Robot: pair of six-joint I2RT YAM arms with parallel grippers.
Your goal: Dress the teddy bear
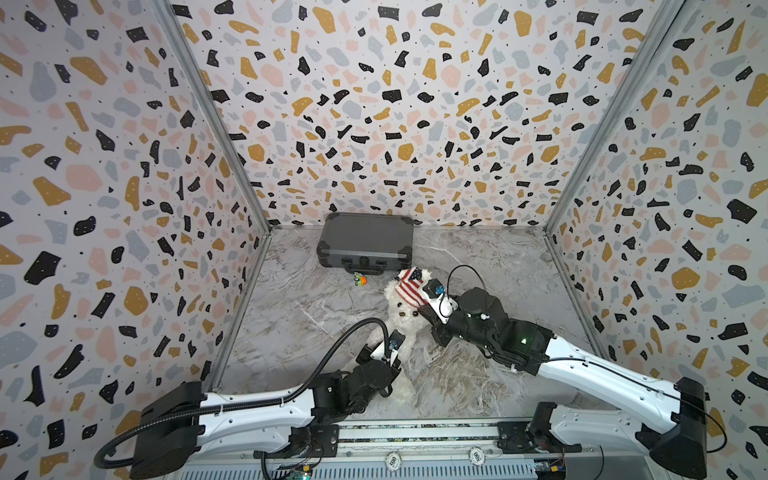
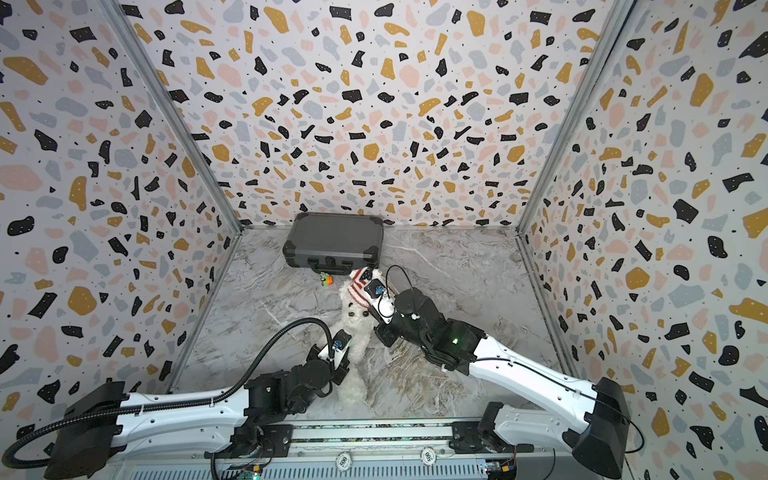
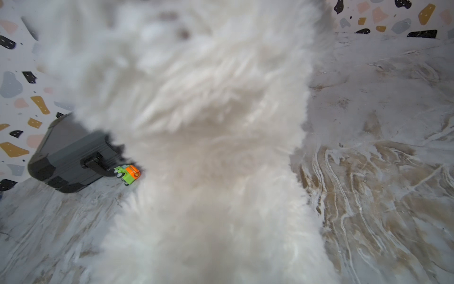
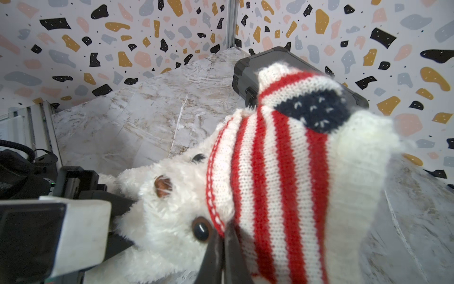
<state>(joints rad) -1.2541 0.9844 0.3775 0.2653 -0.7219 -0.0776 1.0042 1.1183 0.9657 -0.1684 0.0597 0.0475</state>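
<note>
The teddy bear (image 1: 398,311) (image 2: 351,311) is held upright with its head well above the marble table. White fur fills the left wrist view (image 3: 208,123). A knit garment (image 1: 409,286) (image 2: 360,284) with red and white stripes and a navy starred patch sits over the top of its head. In the right wrist view the right gripper (image 4: 222,242) is shut on the red hem of the garment (image 4: 270,159), just beside the bear's eye. The left gripper (image 1: 397,347) (image 2: 345,347) is buried in the fur of the bear's body, its jaws hidden.
A grey hard case (image 1: 365,243) (image 2: 332,241) (image 3: 71,152) lies flat against the back wall. A small green and orange toy (image 1: 359,279) (image 3: 127,173) sits between the case and the bear's head. Patterned walls close three sides.
</note>
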